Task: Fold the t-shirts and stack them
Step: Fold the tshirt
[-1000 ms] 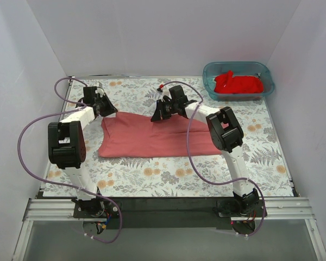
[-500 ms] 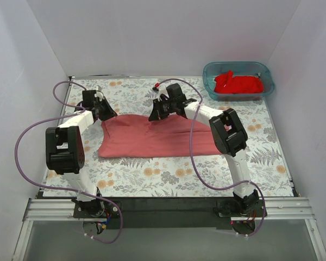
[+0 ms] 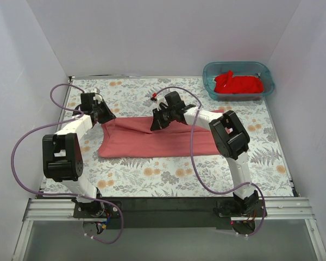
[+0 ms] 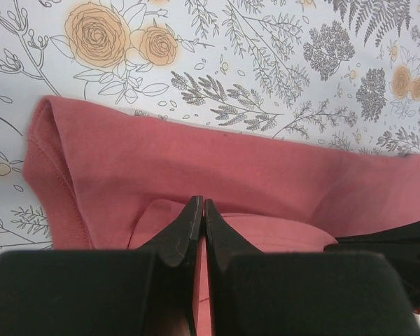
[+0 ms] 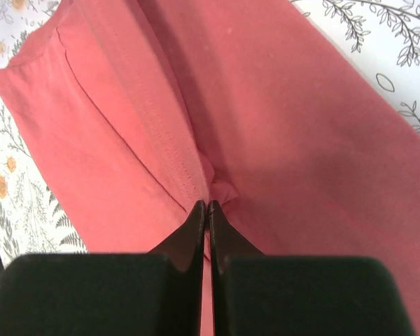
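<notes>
The dusty salmon-red t-shirt [image 3: 157, 141] lies spread across the middle of the table. My left gripper [image 3: 110, 116] is shut on its far left edge, and a strip of the shirt's cloth [image 4: 266, 175] shows between the closed jaws [image 4: 204, 201]. My right gripper [image 3: 155, 124] is shut on the far edge near the middle. There the fabric [image 5: 301, 140] bunches into a small pucker at the fingertips [image 5: 207, 204]. The brighter red t-shirt [image 3: 238, 83] lies crumpled in the tub at the far right.
A teal plastic tub [image 3: 212, 89] stands at the far right corner of the floral tablecloth [image 3: 168, 176]. Purple cables [image 3: 22, 147] loop out beside both arms. White walls enclose the table on three sides.
Both grippers have come a little toward the near side, drawing the salmon shirt's far edge with them. The left arm's elbow has swung left and the right elbow has moved nearer.
</notes>
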### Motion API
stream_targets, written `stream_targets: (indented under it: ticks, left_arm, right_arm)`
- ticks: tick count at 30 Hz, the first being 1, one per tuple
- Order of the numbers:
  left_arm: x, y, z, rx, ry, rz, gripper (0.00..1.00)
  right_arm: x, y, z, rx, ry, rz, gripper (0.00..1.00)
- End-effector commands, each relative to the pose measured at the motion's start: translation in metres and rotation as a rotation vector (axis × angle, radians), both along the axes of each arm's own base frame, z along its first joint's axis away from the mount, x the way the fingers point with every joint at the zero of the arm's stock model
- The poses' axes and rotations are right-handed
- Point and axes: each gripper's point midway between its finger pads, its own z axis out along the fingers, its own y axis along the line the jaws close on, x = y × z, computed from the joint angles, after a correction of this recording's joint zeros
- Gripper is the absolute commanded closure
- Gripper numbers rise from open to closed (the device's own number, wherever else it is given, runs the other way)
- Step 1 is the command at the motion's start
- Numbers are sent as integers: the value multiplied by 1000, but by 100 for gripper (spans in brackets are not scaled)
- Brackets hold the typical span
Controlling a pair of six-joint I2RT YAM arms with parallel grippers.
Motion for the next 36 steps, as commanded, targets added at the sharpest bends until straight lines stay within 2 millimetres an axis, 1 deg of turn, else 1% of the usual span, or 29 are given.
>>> stream_targets:
  ticks: [1,5,11,14,17,20,21,22,23,25,26,27,29,30,32,33,35,36]
  left_arm:
    - [-6,8,7,31,-18,25,100]
    - [-13,7,3,30,-2,20,100]
    - [-24,11,-4,51,24,40,100]
    - [-25,16,-7,68,31,59,100]
    - [-27,19,-13,71,51,83,100]
    - [-33,18,-19,48,78,113,100]
    - [-35,18,-20,41,81,122,99]
    - [-37,17,-21,35,86,127,96]
    - [-39,16,-18,23,80,131,88]
    - [-45,12,-19,8,85,120,83]
    - [-47,10,-15,-3,78,118,77]
    - [-52,10,-16,-7,81,120,71]
    - [-56,9,-13,-11,74,122,61]
    - [-57,9,-3,-12,46,126,53]
    - [-62,10,6,-10,25,132,45]
    - [-63,10,19,-12,-9,138,41]
    - [-64,6,33,-32,-42,134,41]
    - [-64,5,38,-42,-54,131,41]
  right_arm:
    - [1,-3,29,19,-85,16,99]
    - [-3,-4,32,24,-95,29,99]
    - [-9,-1,34,29,-89,55,99]
    - [-14,2,32,29,-82,73,99]
    - [-22,6,23,23,-56,101,98]
    - [-28,7,18,17,-41,116,95]
    - [-32,6,16,14,-31,123,92]
    - [-34,6,16,14,-26,129,89]
    - [-37,7,16,14,-22,138,87]
    - [-43,8,20,21,-14,156,73]
    - [-47,8,21,22,-10,168,70]
    - [-49,9,26,31,-10,177,66]
    - [-57,8,31,38,4,194,62]
    - [-59,8,40,54,1,206,59]
    - [-65,4,45,55,7,215,57]
    - [-67,3,56,64,-13,217,57]
    - [-69,0,62,69,-25,216,57]
    - [-69,0,69,75,-38,209,57]
